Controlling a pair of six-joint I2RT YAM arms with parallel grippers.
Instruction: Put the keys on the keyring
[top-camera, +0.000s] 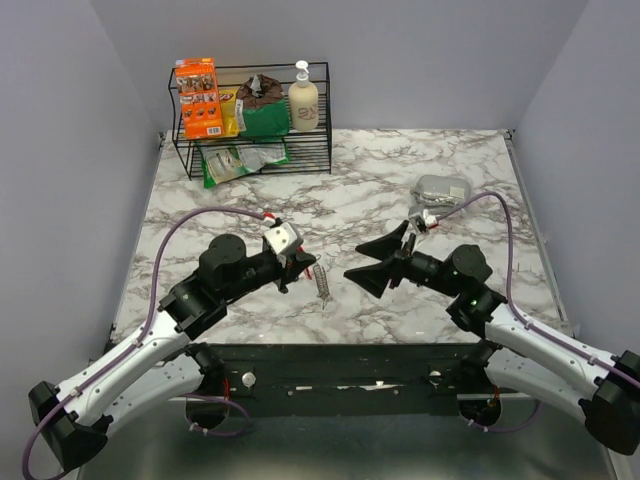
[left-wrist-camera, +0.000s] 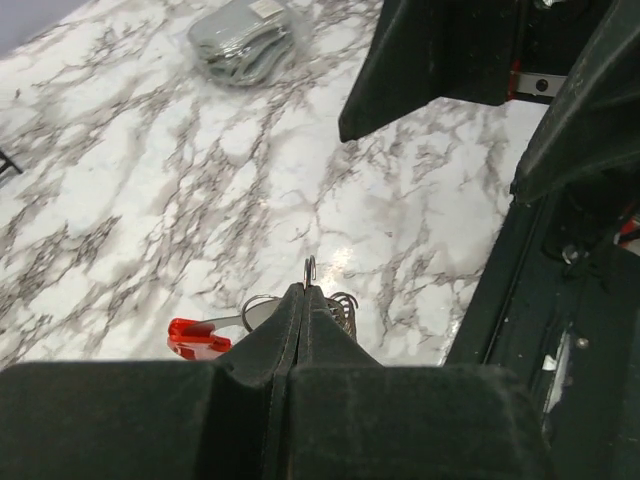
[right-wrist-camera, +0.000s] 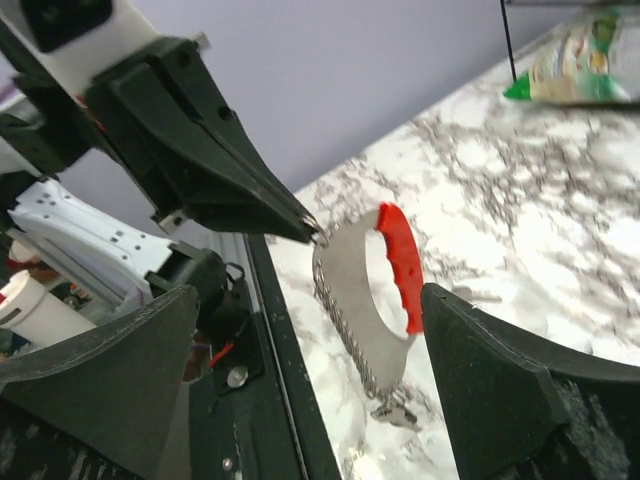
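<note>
My left gripper (top-camera: 308, 262) is shut on the small wire loop (left-wrist-camera: 311, 270) of the keyring (top-camera: 323, 283). The keyring hangs from the loop well above the marble. In the right wrist view its flat grey body (right-wrist-camera: 350, 270) has a curved red side (right-wrist-camera: 400, 265) and a ridged edge. In the left wrist view the red side (left-wrist-camera: 195, 335) shows left of the closed fingers. My right gripper (top-camera: 366, 262) is open, a little right of the keyring, its fingers (right-wrist-camera: 520, 390) spread either side of it without touching. A small blurred piece (right-wrist-camera: 395, 412) sits at the keyring's lower end; I cannot tell whether it is the key.
A grey pouch (top-camera: 440, 187) lies at the back right of the marble table (top-camera: 400, 310). A black wire rack (top-camera: 250, 120) with boxes, bags and a bottle stands at the back left. The metal front rail (top-camera: 350, 365) runs below both grippers.
</note>
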